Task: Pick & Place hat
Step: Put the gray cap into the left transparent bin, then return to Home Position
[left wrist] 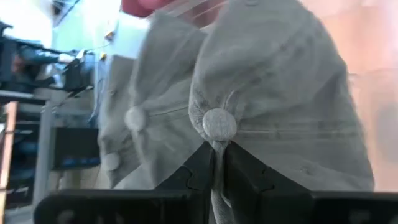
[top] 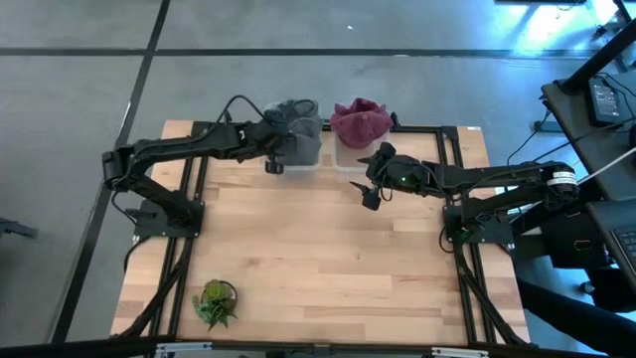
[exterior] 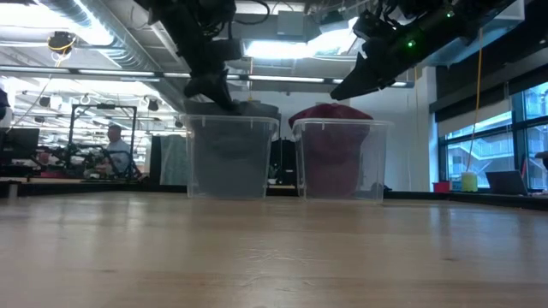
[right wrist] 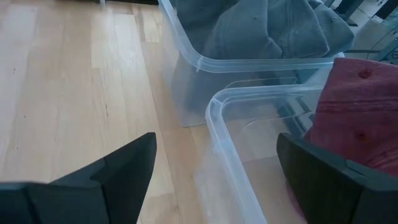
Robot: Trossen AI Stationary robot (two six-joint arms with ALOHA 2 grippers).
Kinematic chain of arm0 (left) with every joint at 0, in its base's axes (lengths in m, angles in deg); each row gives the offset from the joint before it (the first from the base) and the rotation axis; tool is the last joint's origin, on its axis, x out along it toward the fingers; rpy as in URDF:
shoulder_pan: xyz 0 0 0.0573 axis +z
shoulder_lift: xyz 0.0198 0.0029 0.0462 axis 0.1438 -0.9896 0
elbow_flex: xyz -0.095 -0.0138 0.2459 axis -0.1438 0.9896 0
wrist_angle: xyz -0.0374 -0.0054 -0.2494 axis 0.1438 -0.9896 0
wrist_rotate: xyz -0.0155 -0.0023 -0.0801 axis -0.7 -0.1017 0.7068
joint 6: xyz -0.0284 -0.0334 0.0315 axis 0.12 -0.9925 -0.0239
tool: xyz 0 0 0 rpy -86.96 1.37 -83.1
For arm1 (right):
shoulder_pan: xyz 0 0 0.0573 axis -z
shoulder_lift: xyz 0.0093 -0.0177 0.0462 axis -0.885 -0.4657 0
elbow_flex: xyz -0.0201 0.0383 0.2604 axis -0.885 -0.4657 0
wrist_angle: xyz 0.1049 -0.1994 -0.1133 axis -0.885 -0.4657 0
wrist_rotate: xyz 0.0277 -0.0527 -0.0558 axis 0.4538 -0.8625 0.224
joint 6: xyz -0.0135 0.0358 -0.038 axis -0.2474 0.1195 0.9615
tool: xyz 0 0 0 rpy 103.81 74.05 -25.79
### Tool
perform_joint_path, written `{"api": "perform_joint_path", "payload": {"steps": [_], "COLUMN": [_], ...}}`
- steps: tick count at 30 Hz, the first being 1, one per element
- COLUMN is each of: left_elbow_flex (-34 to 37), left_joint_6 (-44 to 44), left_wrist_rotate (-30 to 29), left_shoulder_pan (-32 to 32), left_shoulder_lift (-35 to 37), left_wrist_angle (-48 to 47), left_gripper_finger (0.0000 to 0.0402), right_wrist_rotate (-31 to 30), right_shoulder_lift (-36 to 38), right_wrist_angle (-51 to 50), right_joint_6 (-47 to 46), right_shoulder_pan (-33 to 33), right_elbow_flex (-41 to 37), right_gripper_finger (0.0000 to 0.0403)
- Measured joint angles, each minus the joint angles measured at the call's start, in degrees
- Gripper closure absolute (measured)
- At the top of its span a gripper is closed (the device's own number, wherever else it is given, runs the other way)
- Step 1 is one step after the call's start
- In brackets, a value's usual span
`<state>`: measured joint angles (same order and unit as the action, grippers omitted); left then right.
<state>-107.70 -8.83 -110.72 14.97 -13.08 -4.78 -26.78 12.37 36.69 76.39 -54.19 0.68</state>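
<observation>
At the far edge of the wooden bench [top: 318, 259] sit two clear plastic bins side by side, touching or nearly so: left bin [top: 295, 149] stuffed with grey hats [top: 294, 116], right bin [top: 350, 154] holding maroon hats [top: 360, 121] heaped above its rim. Left end effector [top: 275, 159] is over the grey bin's near-left side, fingers pinched together on a fold of grey hat [left wrist: 273, 93] fabric just below its top button [left wrist: 219, 123] (left wrist view shows the two dark fingers [left wrist: 193, 174] meeting on the cloth). Low view has this arm reaching down onto the grey pile at the bin's top. Right end effector [top: 372, 189] hovers above the bench just in front of the maroon bin, fingers spread wide and holding nothing; right wrist view shows both fingers [right wrist: 124, 168] far apart with the right bin's rim [right wrist: 214, 106] between them. Small green plant [top: 216, 302] sits near the front-left corner, well apart from everything else.
</observation>
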Motion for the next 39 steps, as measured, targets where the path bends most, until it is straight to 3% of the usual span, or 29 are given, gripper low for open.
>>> {"api": "perform_joint_path", "payload": {"steps": [6, 15, 21, 25, 29, 36, 39], "left_elbow_flex": [0.0, 0.0, 0.0, 0.02, 0.02, 0.02, 0.02], "left_joint_6": [-1.22, -3.28, -7.61, -8.45, -10.01, -15.26, -16.82], "left_wrist_rotate": [-0.62, 1.1, 13.42, 14.45, 18.05, 29.51, 39.85], "left_shoulder_pan": [1.32, 2.6, 8.98, 12.12, 15.51, 21.84, 24.37], "left_shoulder_lift": [0.02, 0.19, 2.49, 4.93, 8.03, 9.84, 9.92], "left_wrist_angle": [0.37, 0.63, 1.47, 0.32, 0.2, -2.23, -3.64], "left_gripper_finger": [0.0344, 0.026, 0.0233, 0.0231, 0.0231, 0.0231, 0.0231], "right_wrist_rotate": [0.0, -0.02, 0.02, 0.73, 5.36, 7.54, 8.76], "right_shoulder_lift": [0.0, 0.0, 0.0, 0.61, 2.51, 6.93, 11.21], "right_wrist_angle": [-0.02, 0.02, 1.76, 0.44, -0.55, -5.44, -4.34], "right_joint_6": [-0.01, -1.03, -3.24, -4.3, -4.79, -5.92, -6.12], "right_shoulder_pan": [0.0, 0.0, -0.31, -0.57, -0.96, -1.2, -1.2], "right_elbow_flex": [0.0, 0.0, 0.02, 0.02, 0.02, -0.65, -4.88], "right_gripper_finger": [0.007, 0.007, 0.007, 0.007, 0.007, 0.007, 0.007]}}
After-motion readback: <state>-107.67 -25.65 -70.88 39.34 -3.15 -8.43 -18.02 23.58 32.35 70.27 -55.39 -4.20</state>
